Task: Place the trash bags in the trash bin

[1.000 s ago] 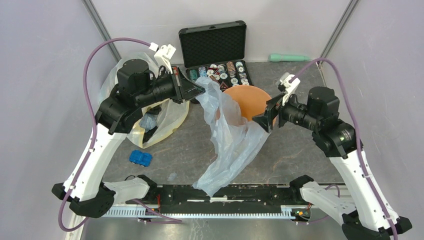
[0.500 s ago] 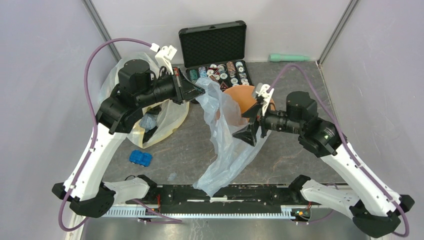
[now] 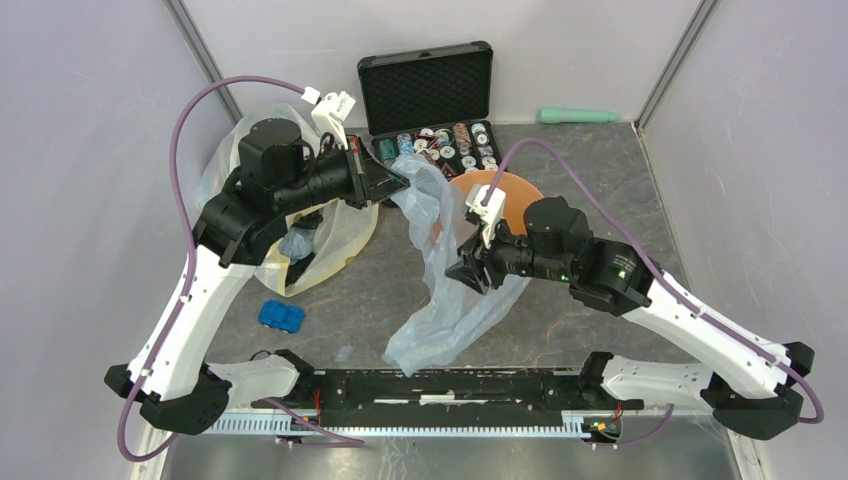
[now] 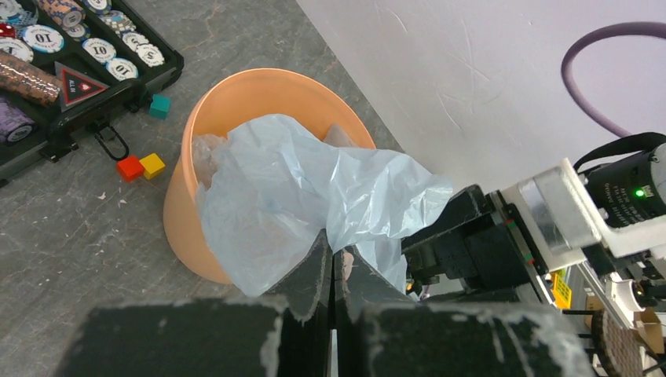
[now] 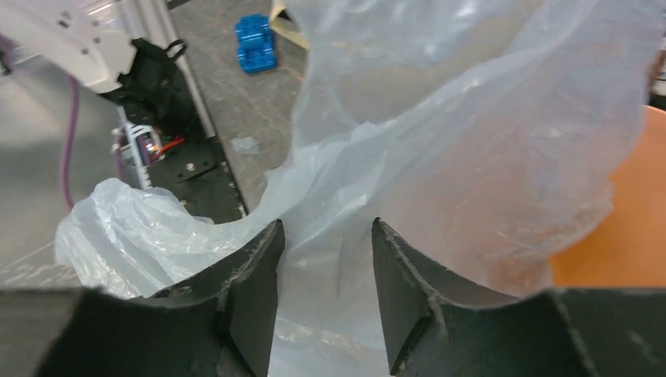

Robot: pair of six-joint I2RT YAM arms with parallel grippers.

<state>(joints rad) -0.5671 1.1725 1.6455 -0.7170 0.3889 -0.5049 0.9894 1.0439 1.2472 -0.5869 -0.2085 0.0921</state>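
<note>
The pale blue trash bag (image 3: 445, 290) hangs from my left gripper (image 3: 402, 182) and trails down over the table to the near rail. My left gripper (image 4: 334, 253) is shut on the bag's upper edge (image 4: 290, 181), just left of the orange trash bin (image 3: 515, 195). Part of the bag drapes over the bin's rim (image 4: 236, 86). My right gripper (image 3: 462, 272) is open, its jaws pressed against the middle of the bag (image 5: 440, 133) with plastic between the fingers (image 5: 251, 275). The bin's orange wall shows at the right wrist view's edge (image 5: 620, 236).
An open black case of poker chips (image 3: 430, 110) stands behind the bin. A large yellowish bag (image 3: 330, 240) lies under my left arm. A blue toy car (image 3: 281, 316) sits near the left front. Small coloured cubes (image 4: 141, 165) lie beside the bin. A green cylinder (image 3: 580, 116) lies at the back right.
My right arm has swung left from beside the bin into the hanging bag, pushing its lower part leftward. My left gripper has held still with the bag.
</note>
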